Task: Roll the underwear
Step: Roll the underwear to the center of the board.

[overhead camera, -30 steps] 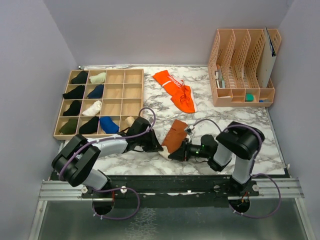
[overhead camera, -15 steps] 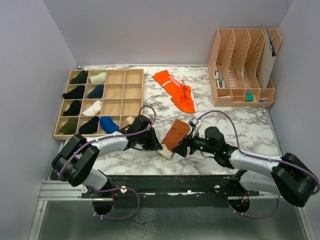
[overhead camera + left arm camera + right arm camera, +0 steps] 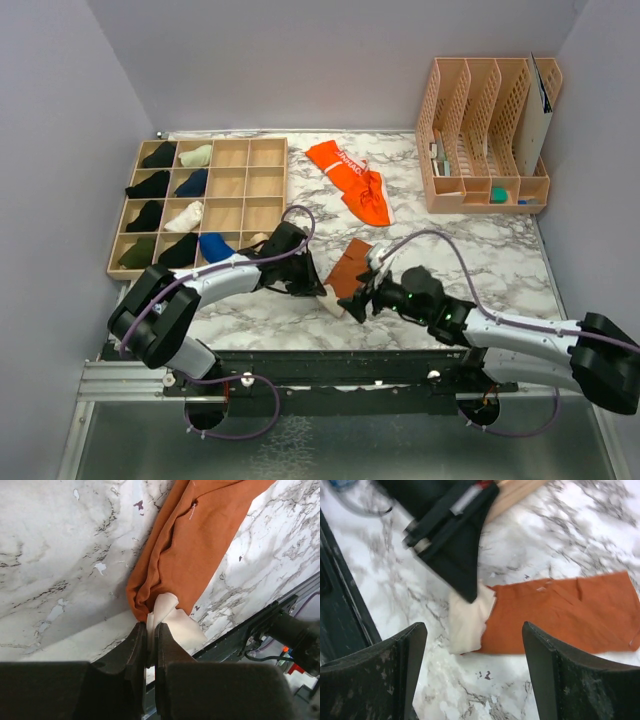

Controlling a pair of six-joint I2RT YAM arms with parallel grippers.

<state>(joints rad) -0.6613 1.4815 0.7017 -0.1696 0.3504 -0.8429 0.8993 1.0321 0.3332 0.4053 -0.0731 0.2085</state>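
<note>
At left of desk (image 3: pixel 520 250), a wooden grid tray (image 3: pixel 232 190) of sixteen compartments. Holds one rolled bundle (image 3: pixel 150 184) in each compartment of its two left columns, in black, navy, pale green, cream and olive, plus a blue bundle (image 3: pixel 215 246) in the third compartment of the front row. At right rear, a slotted rack (image 3: pixel 470 110). Holds small items in its low front pockets, one of them teal, and an upright panel (image 3: pixel 540 90) in the rightmost slot. At rear centre, between tray and rack, the orange brief (image 3: pixel 350 180): lying on the desk, well apart from both hands. At front centre, the brown brief (image 3: pixel 352 265): folded into a strip, cream end toward the front edge. Clamped at that cream end by the left hand (image 3: pixel 150 627), fingers shut on the cloth at desk level. Just beside the same end, from the opposite side, the right hand (image 3: pixel 472 627): fingers spread wide, gripping nothing, poised over the cream corner. Contact with the cloth: none.
</note>
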